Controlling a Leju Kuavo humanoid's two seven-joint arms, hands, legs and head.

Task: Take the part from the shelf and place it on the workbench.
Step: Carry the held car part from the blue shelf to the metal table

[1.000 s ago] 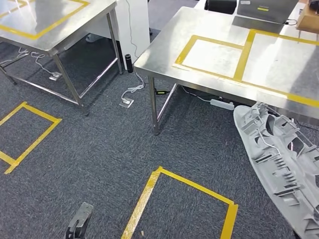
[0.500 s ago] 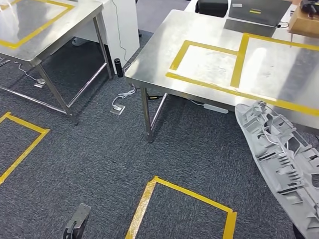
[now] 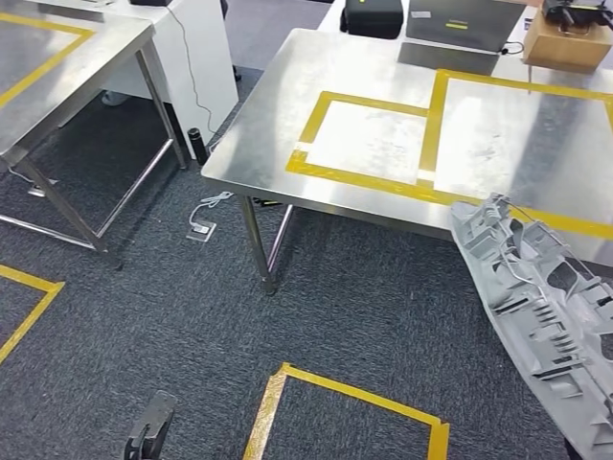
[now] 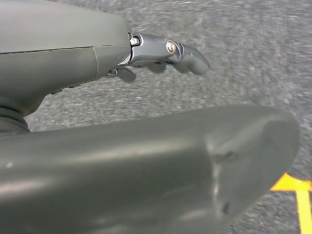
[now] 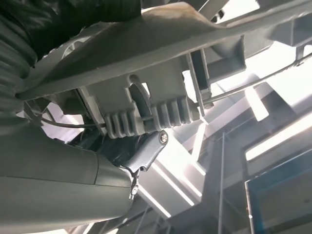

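Note:
The part [image 3: 538, 316] is a large grey moulded plastic panel with ribs and a thin wire, and it hangs at the lower right of the head view, in front of the near edge of the workbench. In the right wrist view my right hand [image 5: 145, 153] grips the part [image 5: 154, 117] from below, its fingers mostly hidden behind it. The workbench [image 3: 289, 125] is a steel table marked with yellow tape rectangles, straight ahead. My left hand [image 3: 150, 431] hangs low at the lower left over the carpet; in the left wrist view its fingers [image 4: 162, 51] are stretched out and hold nothing.
A second steel table [image 3: 43, 86] stands at the left. Yellow tape squares [image 3: 347, 393] mark the dark carpet. A cardboard box [image 3: 567, 43], an open grey laptop [image 3: 455, 24] and a black bag [image 3: 373, 17] sit at the bench's far side. A floor socket with cables [image 3: 201, 228] lies by the bench leg.
The whole picture has shifted: the camera moved, and the workbench now sits closer and more to the left. The part stays at the lower right in my right hand.

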